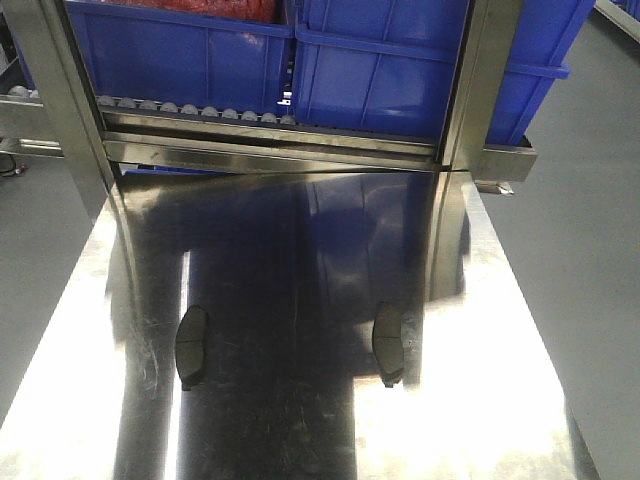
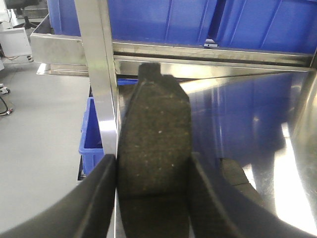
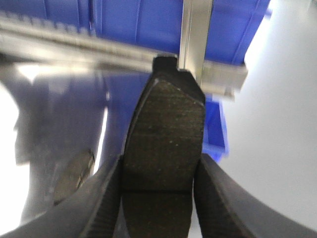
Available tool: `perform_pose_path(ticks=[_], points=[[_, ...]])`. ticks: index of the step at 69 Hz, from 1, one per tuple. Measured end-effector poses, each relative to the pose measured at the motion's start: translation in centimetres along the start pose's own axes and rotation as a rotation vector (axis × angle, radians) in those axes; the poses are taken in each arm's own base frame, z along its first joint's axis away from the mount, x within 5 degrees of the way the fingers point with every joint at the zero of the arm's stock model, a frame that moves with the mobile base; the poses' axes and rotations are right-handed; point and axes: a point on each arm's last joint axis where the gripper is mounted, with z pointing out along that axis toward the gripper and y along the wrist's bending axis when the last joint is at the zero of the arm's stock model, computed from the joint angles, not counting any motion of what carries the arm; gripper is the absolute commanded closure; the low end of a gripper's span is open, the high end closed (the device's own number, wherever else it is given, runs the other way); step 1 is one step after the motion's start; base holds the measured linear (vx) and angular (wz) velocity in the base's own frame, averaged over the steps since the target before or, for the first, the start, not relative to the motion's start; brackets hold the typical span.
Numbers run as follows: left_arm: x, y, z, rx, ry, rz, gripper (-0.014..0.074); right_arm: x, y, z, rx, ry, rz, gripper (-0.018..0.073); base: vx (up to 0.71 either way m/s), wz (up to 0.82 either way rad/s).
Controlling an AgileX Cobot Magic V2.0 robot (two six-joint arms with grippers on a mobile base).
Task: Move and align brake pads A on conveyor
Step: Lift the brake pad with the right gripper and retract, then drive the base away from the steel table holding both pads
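Each wrist view shows one of the brake pads A clamped edge to edge. My left gripper (image 2: 153, 166) is shut on a dark pad (image 2: 156, 119), its speckled friction face up and the groove showing near the fingers. It hangs over the steel table's left edge. My right gripper (image 3: 159, 163) is shut on another pad (image 3: 168, 116) near the table's right edge. Two more pads lie flat on the steel table, a left pad (image 1: 192, 345) and a right pad (image 1: 388, 342). Neither gripper appears in the front view. The conveyor is behind the table.
A shiny steel table (image 1: 300, 430) fills the front view, with grey floor on both sides. Behind it a steel rack with rollers (image 1: 190, 108) carries blue bins (image 1: 380, 70). A steel upright (image 2: 99, 74) rises close to the left gripper, and a small blue bin (image 2: 91, 134) sits below.
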Motion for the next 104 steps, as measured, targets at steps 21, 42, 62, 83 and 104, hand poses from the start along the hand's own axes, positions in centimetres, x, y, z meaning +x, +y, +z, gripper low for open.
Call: perform_pose_path(ticks=[21,42,62,83,104], points=[[0.0,0.0,0.0,0.000,0.000,0.000,0.0602,2.5,0.1,-0.6,0.003,-0.107,-0.003,0.0561,0.00,0.00],[0.0,0.0,0.0,0.000,0.000,0.000,0.0602,2.4,0.1,-0.6,0.003,-0.131,-0.003,0.0561,0.00,0.00],[0.0,0.0,0.0,0.000,0.000,0.000,0.0602,2.4,0.1,-0.6,0.003,-0.136,-0.003,0.0561,0.00,0.00],[0.0,0.0,0.0,0.000,0.000,0.000,0.0602,2.4,0.1,-0.6,0.003,-0.136,-0.003,0.0561,0.00,0.00],[0.0,0.0,0.0,0.000,0.000,-0.001,0.0602,2.4,0.1,-0.6,0.004,-0.136,-0.004,0.0561,-0.06,0.24]])
